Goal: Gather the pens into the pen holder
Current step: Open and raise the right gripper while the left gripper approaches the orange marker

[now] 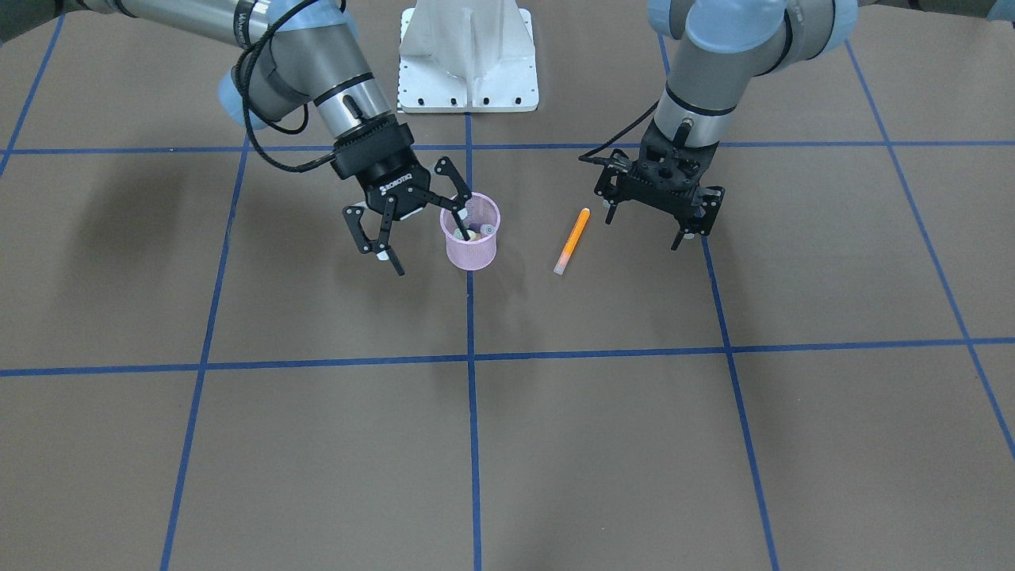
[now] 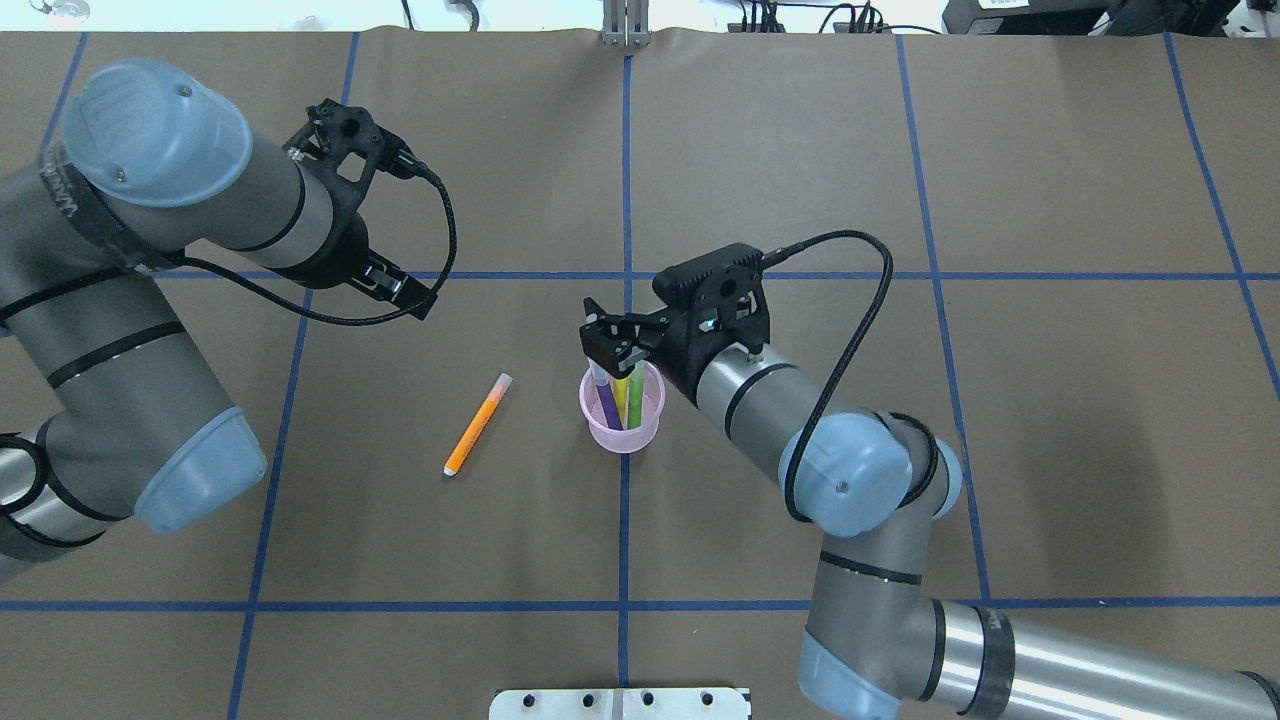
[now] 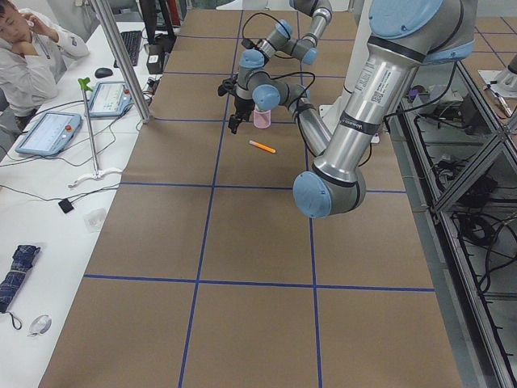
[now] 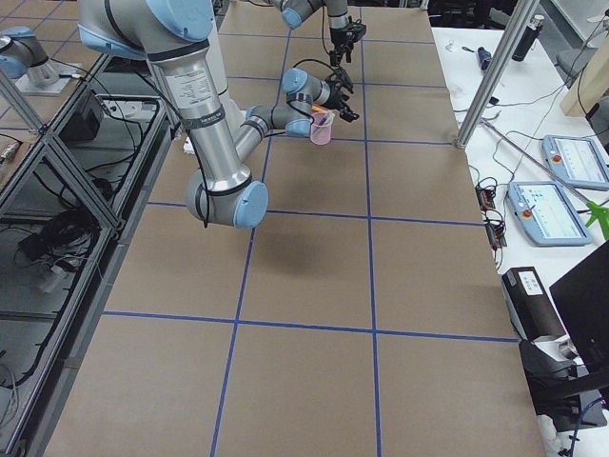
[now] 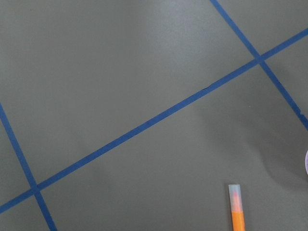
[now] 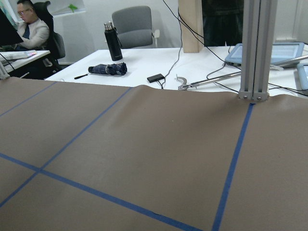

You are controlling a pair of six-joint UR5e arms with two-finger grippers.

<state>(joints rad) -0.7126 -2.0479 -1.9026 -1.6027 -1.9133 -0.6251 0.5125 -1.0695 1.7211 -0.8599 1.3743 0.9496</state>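
Right gripper, jaws spread wide and grasping nothing, hangs at the pen holder: one finger lies over the cup's mouth, the other stands outside it. The pink mesh holder stands upright on a blue tape line near the table's middle. It contains a purple pen, a yellowish pen and a green pen. An orange pen lies flat on the table, between the holder and the left gripper, touching neither. The left gripper is released and empty above the surface, near the pen.

Surface: brown paper marked into large squares by blue tape, with a white base plate at the robot's edge.

Room: white desks line the side of the table opposite the robot. On or beside them are a seated operator, teach pendants, a folded umbrella, a black bottle, a grey chair and an aluminium post.
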